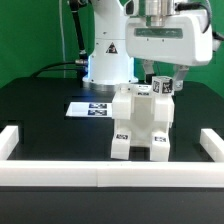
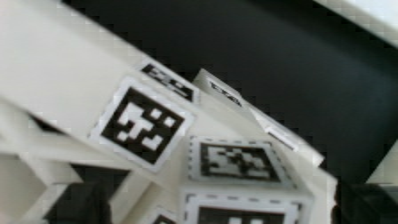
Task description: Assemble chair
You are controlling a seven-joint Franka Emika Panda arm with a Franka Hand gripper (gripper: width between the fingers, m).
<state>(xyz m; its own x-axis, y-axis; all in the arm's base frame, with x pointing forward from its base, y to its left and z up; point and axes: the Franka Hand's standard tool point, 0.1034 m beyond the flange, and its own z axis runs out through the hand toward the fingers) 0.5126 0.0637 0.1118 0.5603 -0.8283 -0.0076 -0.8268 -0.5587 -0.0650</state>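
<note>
The white blocky chair [image 1: 140,125] stands near the middle of the black table, with square tags on its faces. Its top back piece [image 1: 160,87] sticks up on the exterior view's right. My gripper [image 1: 165,82] hangs straight down over that piece, one dark finger on each side of it. The wrist view is blurred and filled by the chair's white tagged faces [image 2: 178,130]. There the gripper [image 2: 214,205] has its dark fingers far apart at the two sides, with the white piece between them. The jaws stand open around the piece, not shut on it.
The marker board [image 1: 90,107] lies flat on the table behind the chair, toward the exterior view's left. A white rail [image 1: 100,178] borders the table's front and sides. The arm's white base [image 1: 108,60] stands at the back, before a green backdrop.
</note>
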